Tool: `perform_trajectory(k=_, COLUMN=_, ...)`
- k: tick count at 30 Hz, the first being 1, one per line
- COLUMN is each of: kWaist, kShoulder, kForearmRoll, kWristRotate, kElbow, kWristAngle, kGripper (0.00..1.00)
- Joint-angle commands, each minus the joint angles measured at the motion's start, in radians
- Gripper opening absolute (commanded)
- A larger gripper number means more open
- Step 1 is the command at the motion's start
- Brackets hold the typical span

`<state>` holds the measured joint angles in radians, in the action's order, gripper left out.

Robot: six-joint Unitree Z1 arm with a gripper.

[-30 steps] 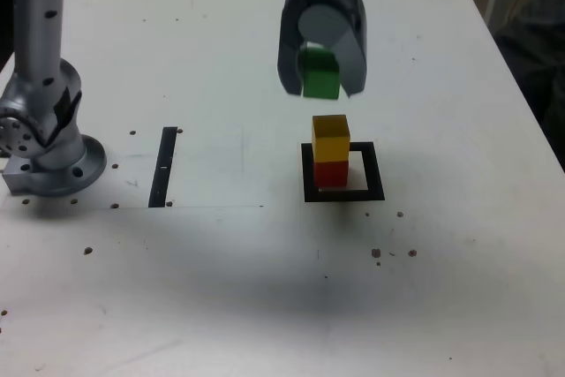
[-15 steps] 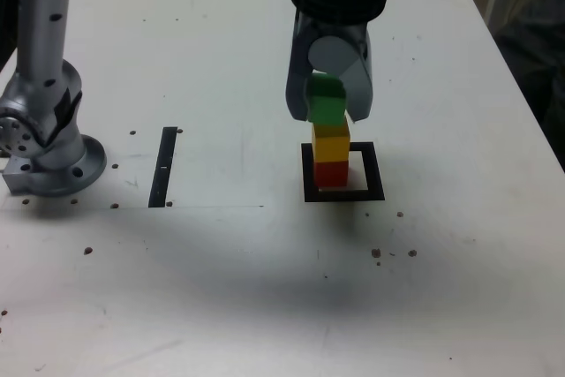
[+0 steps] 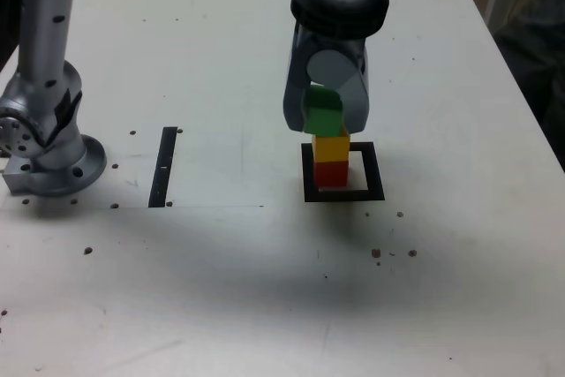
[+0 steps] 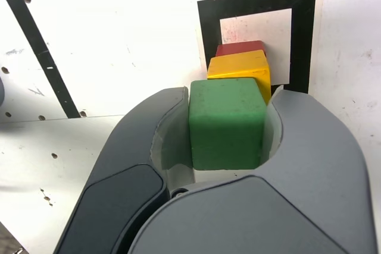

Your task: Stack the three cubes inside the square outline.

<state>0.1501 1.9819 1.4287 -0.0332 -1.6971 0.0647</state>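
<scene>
white table (image 3: 459, 289): flat, matte, speckled with small dark holes and marks; carries everything listed here.

robot arm (image 3: 42, 59): silver column on a round base, well off to the gripper's side, at the exterior view's left; its dark upper part reaches over the table and comes down from the far edge to end in the gripper.

gripper (image 3: 325, 121): dark grey, two curved jaws pointing down at the table, clamped on the green block from both sides. in the wrist view the gripper (image 4: 226, 124) has a jaw pressed against each flank of the block.

black square frame (image 3: 378, 184): thick black border, white middle, flat on the table straight below the gripper; in the wrist view the black square frame (image 4: 305, 34) lies just past the jaw tips.

black strip (image 3: 163, 167): thin, straight, flat on the table, well apart from the gripper, toward the exterior view's left, between the frame and the arm's base.

green block (image 3: 323, 116): held between the jaws, directly over the yellow block and at or just above its top; whether the two touch cannot be told. in the wrist view the green block (image 4: 227, 123) fills the gap between the jaws.

yellow block (image 3: 332, 146): right under the gripper, resting on the red block, top partly hidden by the jaws.

red block (image 3: 332, 174): lowest in the pile, standing inside the frame on its white middle, nearer the side at the exterior view's left.
</scene>
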Motion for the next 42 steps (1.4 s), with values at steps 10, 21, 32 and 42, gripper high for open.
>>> perform_trajectory(k=10, kWaist=-0.003, kShoulder=-0.002, kForearmRoll=-0.016, kWristRotate=0.024, kElbow=-0.001, kWristAngle=0.006, kGripper=0.86)
perform_trajectory(k=21, kWaist=-0.004, kShoulder=-0.014, kForearmRoll=-0.011, kWristRotate=0.032, kElbow=-0.005, kWristAngle=0.023, kGripper=0.99)
perform_trajectory(k=32, kWaist=-0.004, kShoulder=-0.083, kForearmRoll=0.068, kWristRotate=0.032, kElbow=-0.013, kWristAngle=0.070, kGripper=0.99)
perform_trajectory(k=42, kWaist=-0.011, kShoulder=-0.241, kForearmRoll=0.105, kWristRotate=0.051, kElbow=0.072, kWristAngle=0.024, kGripper=0.99)
